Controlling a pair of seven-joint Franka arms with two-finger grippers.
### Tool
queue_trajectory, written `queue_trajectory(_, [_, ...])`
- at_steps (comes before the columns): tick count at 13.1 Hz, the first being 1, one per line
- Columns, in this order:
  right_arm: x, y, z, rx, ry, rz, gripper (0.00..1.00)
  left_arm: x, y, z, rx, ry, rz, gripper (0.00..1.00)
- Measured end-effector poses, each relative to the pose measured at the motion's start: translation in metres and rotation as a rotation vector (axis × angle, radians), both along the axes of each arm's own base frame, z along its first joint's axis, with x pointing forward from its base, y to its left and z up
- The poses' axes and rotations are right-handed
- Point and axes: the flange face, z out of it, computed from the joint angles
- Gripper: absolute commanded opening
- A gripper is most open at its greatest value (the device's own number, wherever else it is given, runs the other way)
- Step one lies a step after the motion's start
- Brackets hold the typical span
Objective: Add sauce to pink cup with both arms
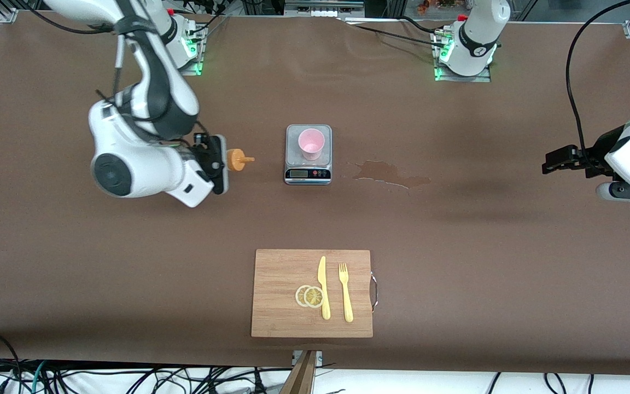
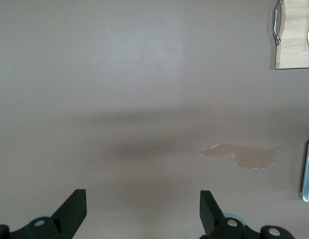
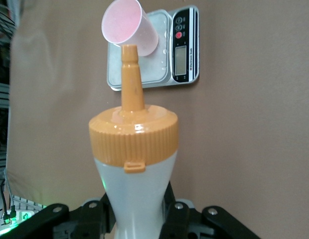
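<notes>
The sauce [image 1: 234, 159] is a whitish squeeze bottle with an orange nozzle cap. My right gripper [image 1: 217, 164] is shut on its body and holds it sideways above the table, nozzle pointing at the scale. In the right wrist view the sauce bottle [image 3: 134, 144] sits between the fingers of the right gripper [image 3: 137, 211]. The pink cup [image 1: 311, 143] stands upright on the grey scale [image 1: 308, 174]; the pink cup [image 3: 128, 27] shows past the nozzle tip, apart from it. My left gripper [image 1: 553, 163] waits open over bare table at the left arm's end, and in the left wrist view that gripper [image 2: 143, 211] holds nothing.
A wooden cutting board [image 1: 282, 273] lies nearer the front camera than the scale, carrying a yellow knife [image 1: 323, 287], a yellow fork [image 1: 345, 293] and two lemon slices [image 1: 309, 296]. A damp patch [image 1: 391, 174] marks the table beside the scale, toward the left arm's end.
</notes>
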Motion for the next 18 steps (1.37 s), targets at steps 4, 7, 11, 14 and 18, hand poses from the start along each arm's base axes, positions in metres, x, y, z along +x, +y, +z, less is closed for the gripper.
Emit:
queue_trajectory(4, [-0.037, 0.066, -0.014, -0.222, -0.097, 0.022, 0.15, 0.0, -0.001, 0.001, 0.0, -0.001, -0.001, 1.0])
queue_trajectory(7, [-0.073, 0.109, -0.03, -0.365, -0.179, 0.009, 0.16, 0.0, -0.001, 0.001, 0.0, -0.001, -0.002, 1.0])
queue_trajectory(11, [-0.132, 0.169, -0.04, -0.533, -0.311, -0.02, 0.16, 0.0, -0.001, 0.001, 0.0, -0.001, -0.002, 1.0])
queue_trajectory(14, [-0.157, 0.19, -0.043, -0.588, -0.376, -0.05, 0.17, 0.0, -0.001, 0.001, 0.0, -0.001, -0.002, 1.0])
queue_trajectory(18, [-0.171, 0.202, -0.044, -0.638, -0.445, -0.063, 0.18, 0.0, -0.001, 0.001, 0.0, -0.001, -0.002, 1.0])
